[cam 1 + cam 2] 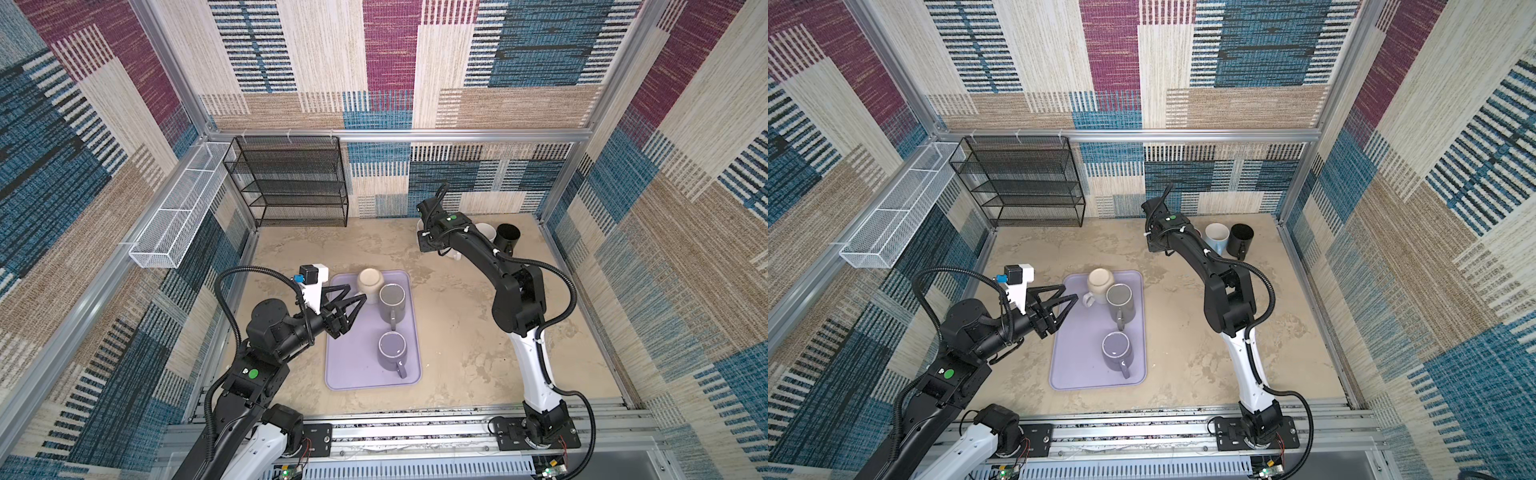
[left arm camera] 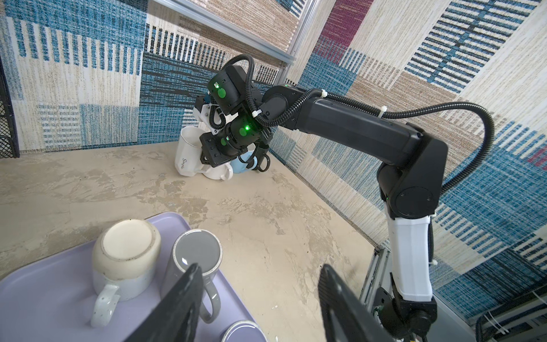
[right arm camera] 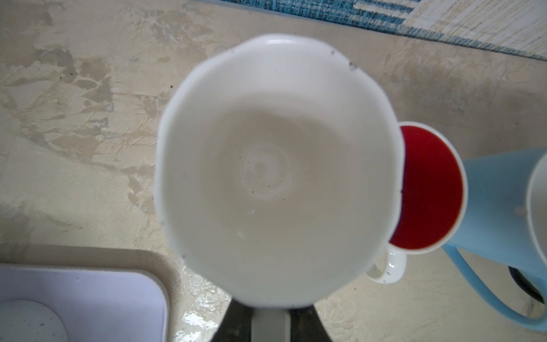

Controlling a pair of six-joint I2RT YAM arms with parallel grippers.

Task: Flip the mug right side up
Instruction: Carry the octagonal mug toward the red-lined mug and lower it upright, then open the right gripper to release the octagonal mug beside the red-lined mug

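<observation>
A white mug fills the right wrist view with its mouth facing the camera. My right gripper is shut on its handle. From the left wrist view this white mug stands slightly tilted at the back of the table under the right arm. On the lavender tray three mugs sit mouth down: a cream one, a grey one and a purple one. My left gripper hovers open and empty just left of the cream mug.
A red-lined mug, a light blue mug and a black mug crowd the back right corner beside the held mug. A black mesh rack stands at the back left. A white wire basket hangs on the left wall.
</observation>
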